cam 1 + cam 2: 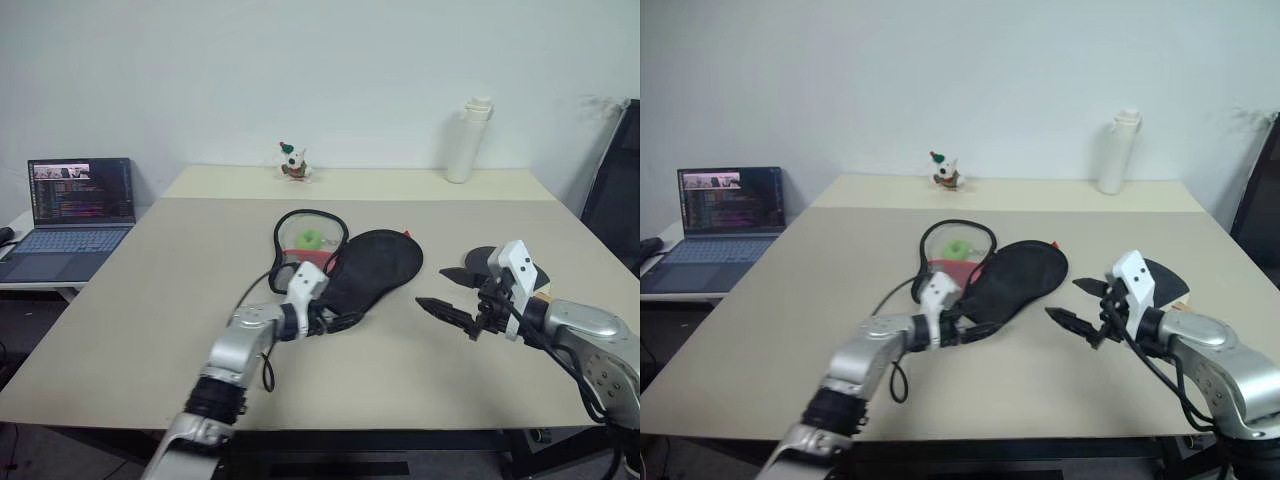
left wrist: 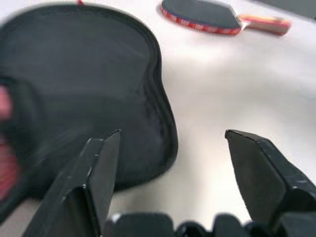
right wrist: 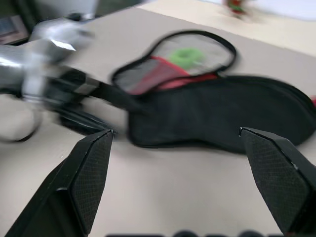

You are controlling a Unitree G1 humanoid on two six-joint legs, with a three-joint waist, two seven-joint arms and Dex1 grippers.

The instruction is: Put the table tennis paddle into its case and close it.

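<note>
The case lies unzipped in the middle of the table, its black half spread flat and its mesh flap folded open beside it, with red and green showing inside. My left gripper sits at the case's near, narrow end, open and holding nothing. In the left wrist view the black fabric lies just past one of its fingers. The table tennis paddle lies flat on the table to the right of the case, partly hidden behind my right gripper. That gripper hovers open and empty, pointing towards the case.
A small figurine and a white bottle stand at the table's far edge. An open laptop sits on a side desk to the left. A dark chair is at the right edge. A black cord loops beside my left arm.
</note>
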